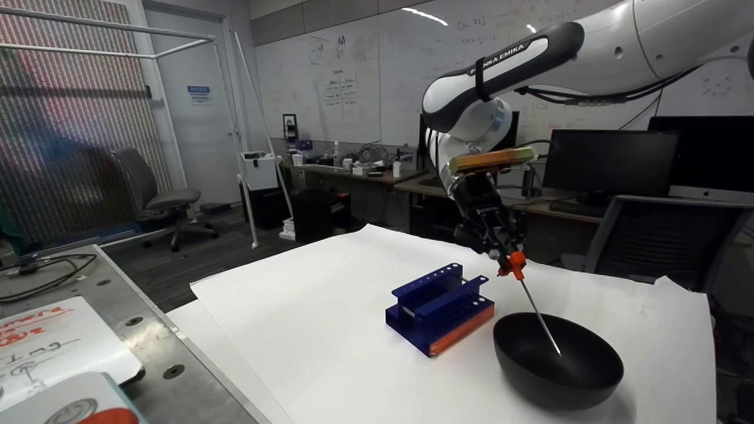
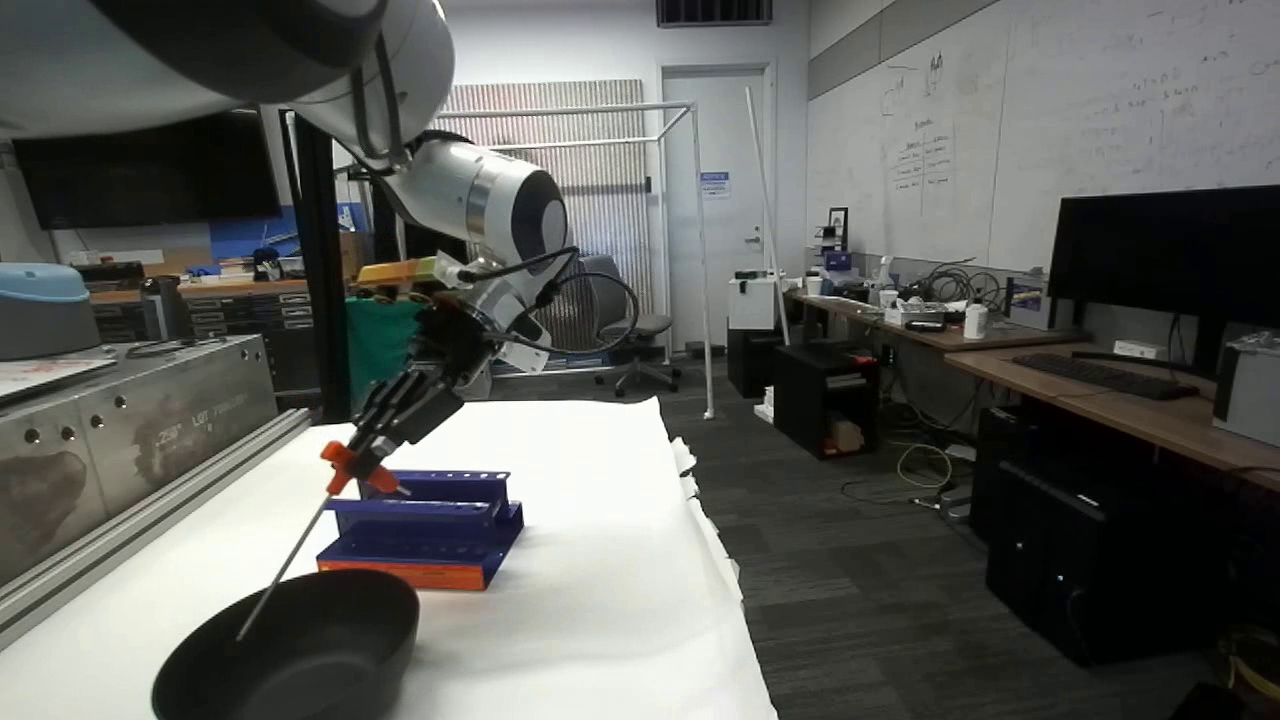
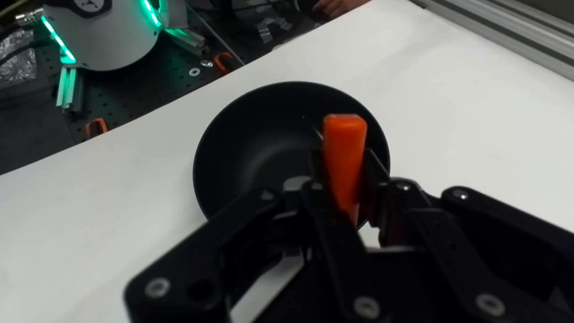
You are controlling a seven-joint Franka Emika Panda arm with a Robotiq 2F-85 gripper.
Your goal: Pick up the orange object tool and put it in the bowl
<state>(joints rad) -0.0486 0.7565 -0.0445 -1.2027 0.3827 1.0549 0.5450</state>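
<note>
"What stood on the white-covered worktop?"

"A round black bowl and, at its ten o'clock in an exterior view, a blue perforated rack."

"And the hand?"

"It hung at the bowl's eleven o'clock there, its fingers closed on an orange T-handled tool."

"Where did the metal shaft point?"

"Toward five o'clock; its tip showed against the bowl's inside. Whether it touched, I couldn't tell."

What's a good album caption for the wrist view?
A black pincer grips an orange tool, with a round black bowl below, resting on a white surface.
</note>
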